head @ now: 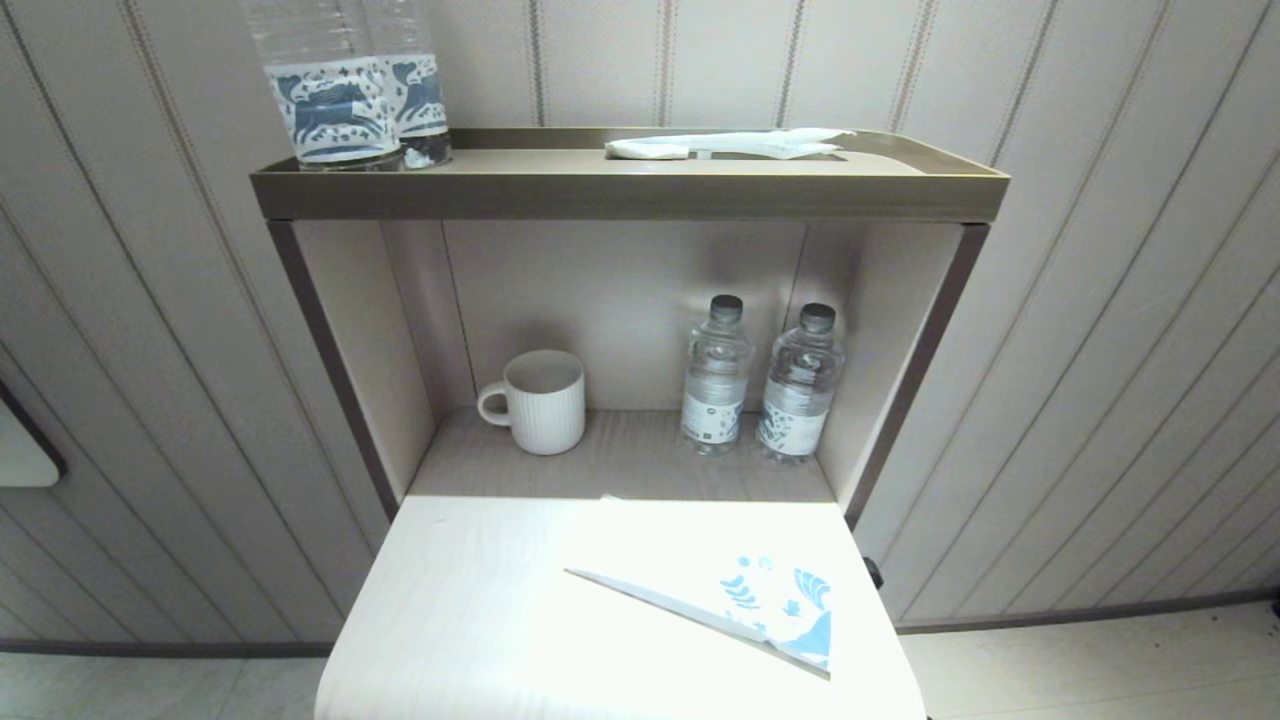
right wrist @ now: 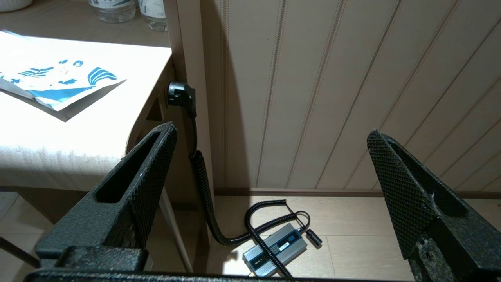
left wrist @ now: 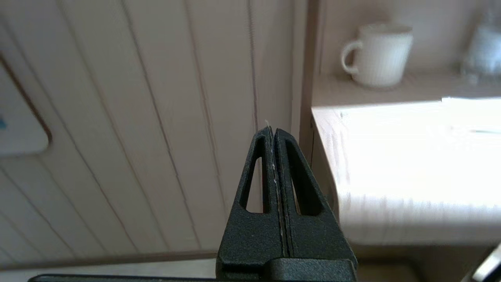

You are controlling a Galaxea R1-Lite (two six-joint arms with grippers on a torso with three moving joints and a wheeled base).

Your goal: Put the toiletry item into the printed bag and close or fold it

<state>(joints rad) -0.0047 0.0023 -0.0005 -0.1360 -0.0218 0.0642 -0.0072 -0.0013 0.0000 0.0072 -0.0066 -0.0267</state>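
Lying nearest on the desk (head: 480, 610), lower right of the head frame, the printed bag (head: 770, 615) is resting flat, white with blue and teal leaf motifs, one edge lifting slightly. Behind it, in the open shelf compartment, a ribbed white mug (head: 540, 402) is standing left and two water bottles (head: 765, 385) right. Up top, the tray (head: 620, 190) is holding two more bottles (head: 350, 85) and a white packet (head: 730, 145). Left claw (left wrist: 273, 131) is hanging beside the desk, fingers together. Right claw (right wrist: 270, 137) is hanging off the desk's other side, fingers wide apart.
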